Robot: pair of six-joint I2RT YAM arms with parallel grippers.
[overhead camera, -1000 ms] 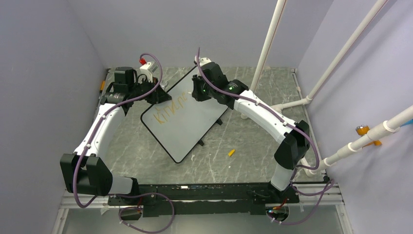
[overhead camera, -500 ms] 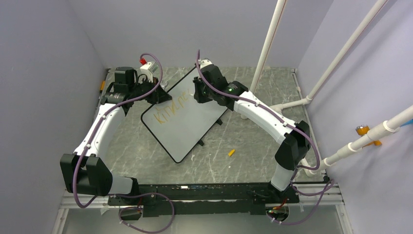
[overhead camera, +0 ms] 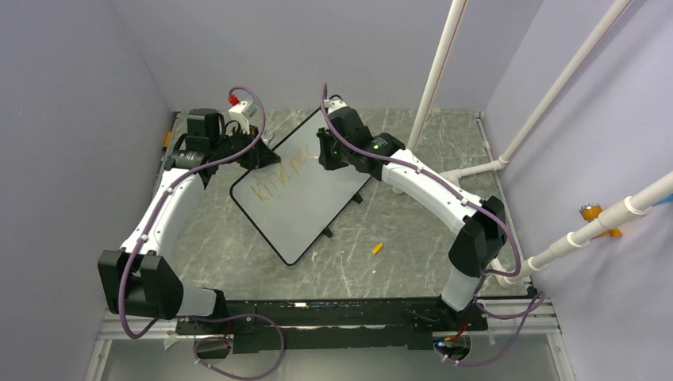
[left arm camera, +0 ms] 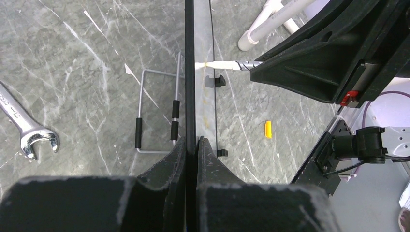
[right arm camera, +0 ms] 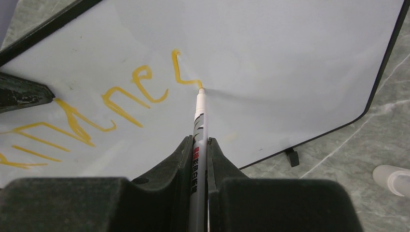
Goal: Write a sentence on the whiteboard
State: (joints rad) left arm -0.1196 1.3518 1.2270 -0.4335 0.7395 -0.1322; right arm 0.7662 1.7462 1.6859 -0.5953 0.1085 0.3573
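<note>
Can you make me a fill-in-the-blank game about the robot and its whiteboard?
1. The right arm's jaws are shut on a ____, whose tip rests at the end of the orange writing.
2. The left arm's jaws are shut on the edge of the ____.
3. In the left wrist view, a metal ____ lies on the table.

Missing words: marker; whiteboard; wrench.

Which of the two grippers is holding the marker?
The right gripper, shut on the marker with its tip on the whiteboard; the left gripper grips the whiteboard's black edge instead.
</note>
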